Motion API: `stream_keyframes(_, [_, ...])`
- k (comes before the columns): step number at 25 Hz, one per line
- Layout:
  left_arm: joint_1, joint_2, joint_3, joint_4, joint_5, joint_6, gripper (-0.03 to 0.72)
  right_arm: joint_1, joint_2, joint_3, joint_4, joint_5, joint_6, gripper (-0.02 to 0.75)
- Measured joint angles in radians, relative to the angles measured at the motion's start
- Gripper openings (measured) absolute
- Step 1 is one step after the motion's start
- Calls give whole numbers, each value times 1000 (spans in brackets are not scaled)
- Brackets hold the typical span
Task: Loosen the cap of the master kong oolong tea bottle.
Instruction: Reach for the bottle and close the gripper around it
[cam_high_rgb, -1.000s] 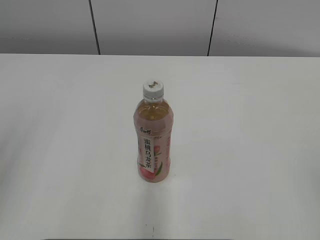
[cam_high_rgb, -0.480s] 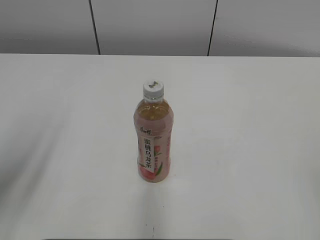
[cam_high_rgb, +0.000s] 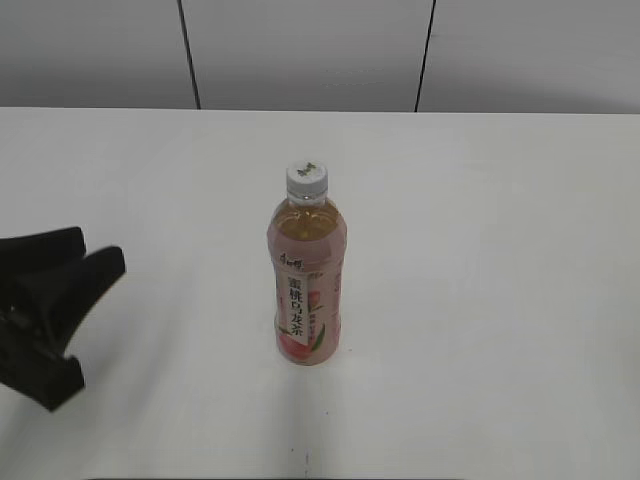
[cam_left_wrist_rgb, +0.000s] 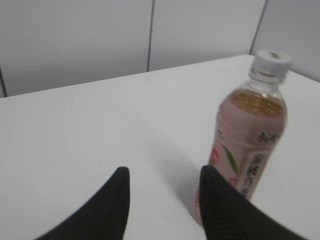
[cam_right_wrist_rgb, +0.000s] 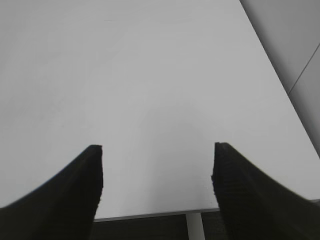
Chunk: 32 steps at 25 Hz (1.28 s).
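Risk assessment: left gripper (cam_high_rgb: 95, 262) has its fingers spread and empty, off to one side of the master kong oolong tea bottle (cam_high_rgb: 306, 285), which stands upright on the table (cam_high_rgb: 500, 250), well apart from it. Cap (cam_high_rgb: 306, 178) is untouched. Right gripper (cam_right_wrist_rgb: 157, 165) is also spread, over bare table, bottle out of its view. A tall, slim bottle would likely topple under an off-centre sideways push; twisting the cap without a firm hold on the body would probably spin the whole bottle.

White table (cam_high_rgb: 500, 300) — grey panelled wall (cam_high_rgb: 300, 50) behind

Right pincer (cam_right_wrist_rgb: 157, 150) gapes above white table (cam_right_wrist_rgb: 150, 75).
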Motion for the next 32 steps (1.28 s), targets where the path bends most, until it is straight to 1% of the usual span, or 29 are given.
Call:
stream_keyframes(4, [-9,146,47,188,-168,-17,333,0,0,0,1,0,0,519])
stream_keyframes(6, [-11,223,47,258,-253,-18,368,0,0,0,1,0,0,519])
stream_keyframes(8, [-13,305,47,291,-351,-22,412,0,0,0,1,0,0,519])
stream_keyframes(12, [-13,497,47,299,-498,-28,512,0,0,0,1,0,0,519])
stream_keyframes(16, [-13,683,32,296,-514,-28,561,0,0,0,1,0,0,519])
stream_keyframes(21, [-13,803,-27,330,-514,-28,573,0,0,0,1,0,0,519])
stream_keyframes(32, [-13,854,-190,341,-528,-29,575,0,0,0,1,0,0,519])
